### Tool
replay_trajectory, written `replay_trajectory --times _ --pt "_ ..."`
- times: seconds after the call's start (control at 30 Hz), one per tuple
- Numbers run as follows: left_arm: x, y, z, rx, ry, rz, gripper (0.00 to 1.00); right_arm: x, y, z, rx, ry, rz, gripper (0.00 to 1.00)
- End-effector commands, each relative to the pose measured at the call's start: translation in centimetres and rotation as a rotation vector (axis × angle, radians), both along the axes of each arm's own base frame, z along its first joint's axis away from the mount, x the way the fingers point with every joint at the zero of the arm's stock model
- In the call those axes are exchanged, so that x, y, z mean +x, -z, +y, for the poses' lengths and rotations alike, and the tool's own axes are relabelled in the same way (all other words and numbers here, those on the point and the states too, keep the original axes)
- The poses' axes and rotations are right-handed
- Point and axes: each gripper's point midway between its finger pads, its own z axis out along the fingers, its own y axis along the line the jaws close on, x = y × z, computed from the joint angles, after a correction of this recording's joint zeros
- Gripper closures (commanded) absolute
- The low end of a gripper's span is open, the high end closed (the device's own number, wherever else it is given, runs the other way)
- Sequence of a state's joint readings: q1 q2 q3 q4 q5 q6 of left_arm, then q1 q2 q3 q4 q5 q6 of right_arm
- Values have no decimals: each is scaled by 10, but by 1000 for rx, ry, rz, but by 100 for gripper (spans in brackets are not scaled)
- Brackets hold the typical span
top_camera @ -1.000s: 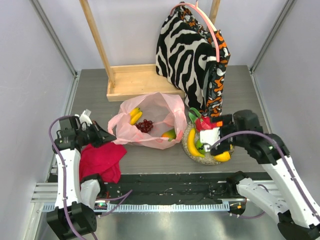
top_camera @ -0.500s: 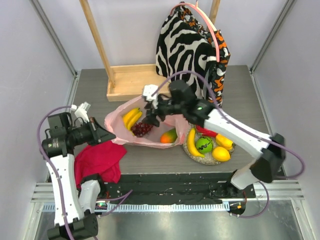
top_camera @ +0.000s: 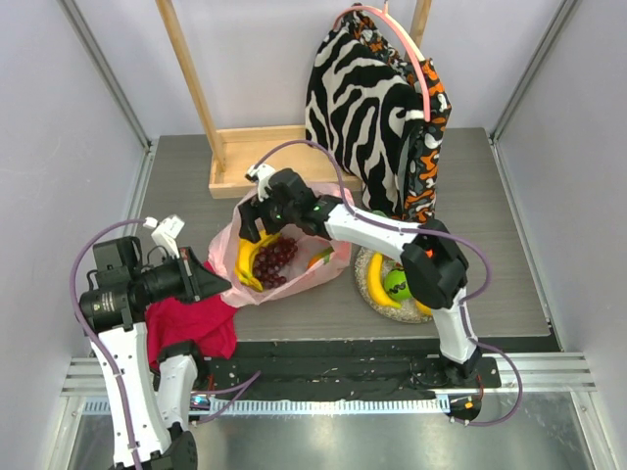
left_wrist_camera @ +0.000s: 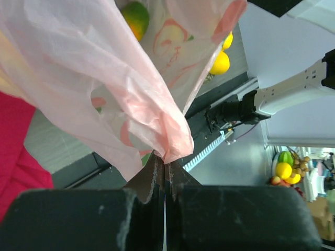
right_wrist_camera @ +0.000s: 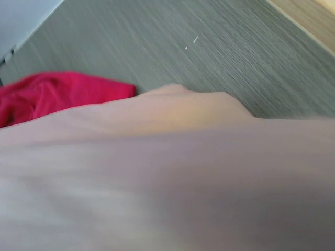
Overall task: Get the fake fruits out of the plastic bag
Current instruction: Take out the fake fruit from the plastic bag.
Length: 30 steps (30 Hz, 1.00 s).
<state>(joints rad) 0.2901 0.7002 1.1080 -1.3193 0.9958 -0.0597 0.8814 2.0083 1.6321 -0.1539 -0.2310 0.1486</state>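
a black-and-white zebra-patterned fabric bag (top_camera: 358, 108) hangs by the right post of a wooden stand (top_camera: 269, 157) at the back of the grey worktop (top_camera: 490, 245). a magenta-red cloth (top_camera: 196, 323) lies crumpled near the front left; a beige round plate (top_camera: 387, 308) sits front centre-right.

Blurred plastic bag (right_wrist_camera: 167, 178) fills the view; red cloth (right_wrist_camera: 55, 97), grey table (right_wrist_camera: 172, 42) behind.

grapes (top_camera: 275, 258) in bag (top_camera: 336, 258); plate (top_camera: 363, 279) right, cloth (top_camera: 199, 321) left
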Motion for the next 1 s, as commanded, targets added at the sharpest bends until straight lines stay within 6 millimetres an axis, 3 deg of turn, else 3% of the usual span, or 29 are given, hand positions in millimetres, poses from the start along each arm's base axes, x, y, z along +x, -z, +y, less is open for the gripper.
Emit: replay_trajectory --times 0.0,0.13,0.37,0.5,0.8,0.97 --pt "-4 14 -4 -46 5 81 100 26 -14 22 135 211 124 11" --pt "-4 16 -4 -52 14 86 100 22 7 18 97 330 252 11" --pt "-4 21 -5 -50 14 91 100 12 15 13 87 347 305 11" --pt "-3 23 -4 -52 10 102 100 1 21 11 86 357 386 16" --pt "2 33 -2 -58 -11 122 100 7 55 15 64 502 530 20" --pt "3 36 -1 -51 -13 131 100 25 76 28 79 548 544 25"
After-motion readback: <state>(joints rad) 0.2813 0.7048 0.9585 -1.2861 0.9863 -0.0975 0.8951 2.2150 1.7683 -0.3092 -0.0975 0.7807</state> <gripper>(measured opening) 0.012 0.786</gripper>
